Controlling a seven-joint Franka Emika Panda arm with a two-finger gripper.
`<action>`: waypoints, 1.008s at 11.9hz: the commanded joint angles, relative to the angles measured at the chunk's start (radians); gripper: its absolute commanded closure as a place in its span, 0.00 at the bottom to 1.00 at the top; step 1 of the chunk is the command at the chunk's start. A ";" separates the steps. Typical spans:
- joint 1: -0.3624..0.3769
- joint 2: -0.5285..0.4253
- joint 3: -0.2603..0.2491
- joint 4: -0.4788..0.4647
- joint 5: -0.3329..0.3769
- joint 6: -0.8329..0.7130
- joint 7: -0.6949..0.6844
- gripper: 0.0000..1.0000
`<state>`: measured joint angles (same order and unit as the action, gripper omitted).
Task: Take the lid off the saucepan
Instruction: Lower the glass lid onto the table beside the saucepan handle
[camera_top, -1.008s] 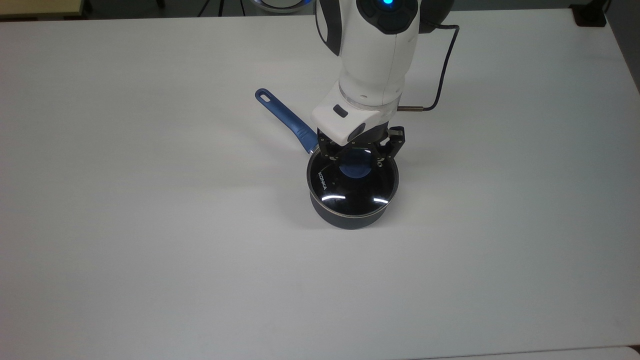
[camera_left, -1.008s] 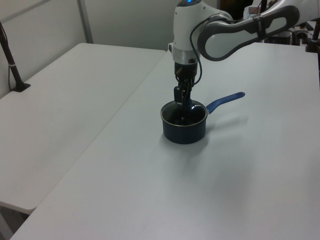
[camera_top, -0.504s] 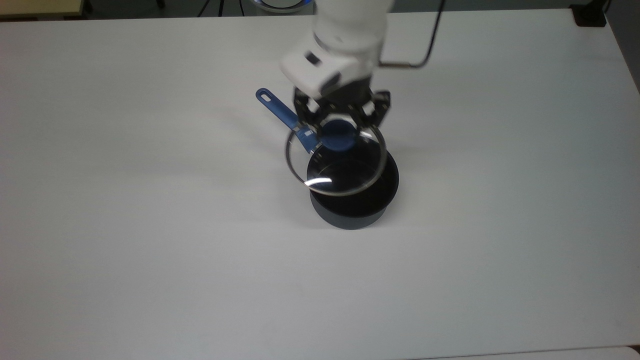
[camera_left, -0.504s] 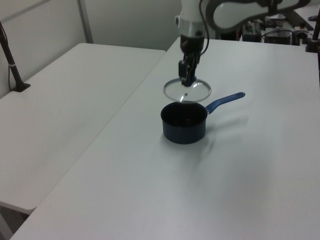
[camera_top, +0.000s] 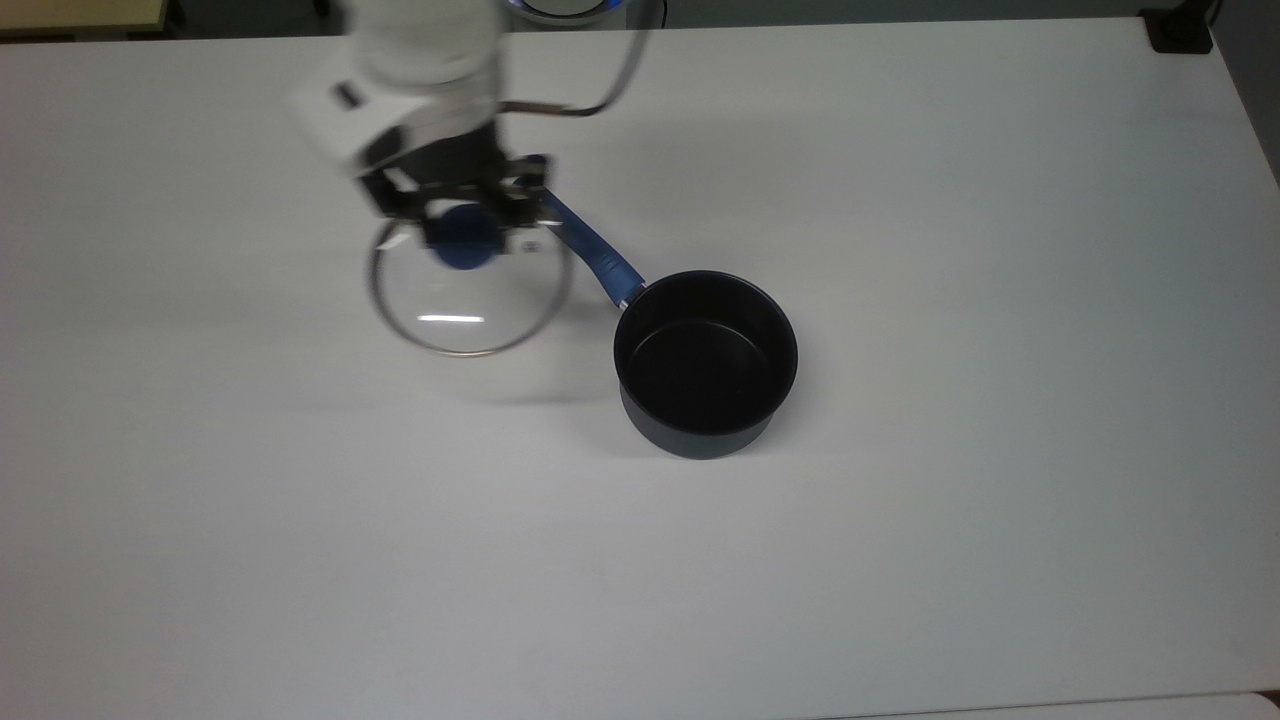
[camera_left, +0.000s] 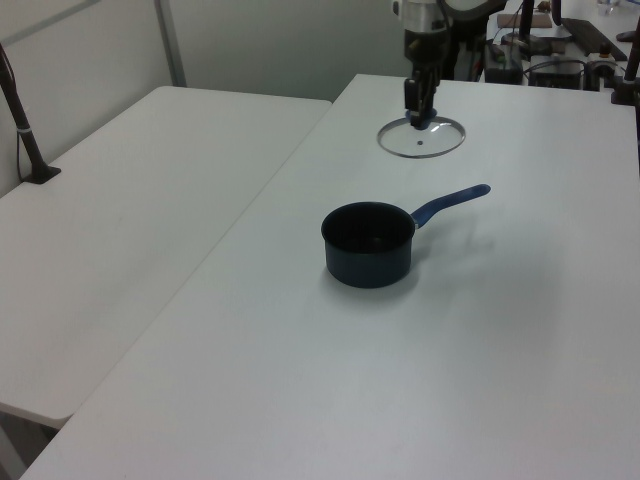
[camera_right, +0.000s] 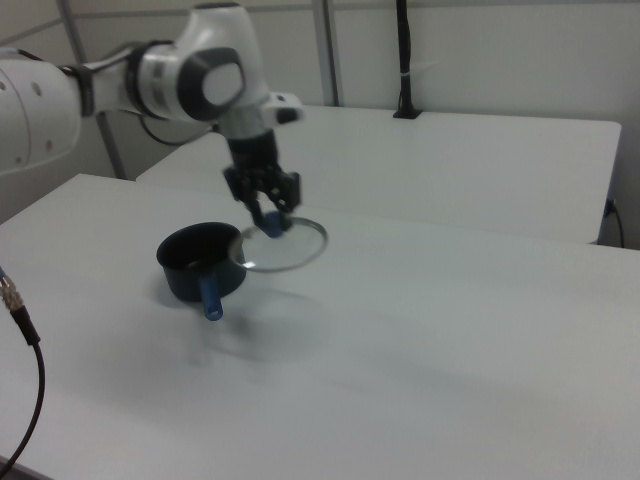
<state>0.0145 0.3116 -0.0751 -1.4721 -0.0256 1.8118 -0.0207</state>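
The dark saucepan (camera_top: 705, 365) (camera_left: 368, 245) (camera_right: 200, 262) stands uncovered on the white table, its black inside showing and its blue handle (camera_top: 590, 250) pointing toward the top view's upper left. The clear glass lid (camera_top: 468, 295) (camera_left: 421, 137) (camera_right: 290, 245) hangs in the air, off the pan, to the top view's left of it. My gripper (camera_top: 462, 232) (camera_left: 417, 115) (camera_right: 268, 222) is shut on the lid's blue knob (camera_top: 462, 237), holding the disc roughly level above the table.
The white table (camera_top: 900, 500) stretches wide around the pan. A second white table (camera_left: 130, 200) adjoins it at the left view's left. A black post (camera_left: 25, 130) stands on that table's far edge. A cable (camera_right: 25, 330) hangs at the right view's left edge.
The lid has come up off the saucepan in my gripper and travelled to the top view's left, past the handle. The pan has stayed in place, now uncovered.
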 joint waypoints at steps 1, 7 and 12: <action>-0.004 -0.032 -0.086 -0.141 0.012 0.118 -0.125 0.71; 0.031 -0.091 -0.132 -0.451 -0.004 0.322 -0.208 0.71; 0.051 -0.089 -0.146 -0.479 -0.002 0.322 -0.203 0.57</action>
<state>0.0393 0.2616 -0.1957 -1.9060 -0.0260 2.1094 -0.2087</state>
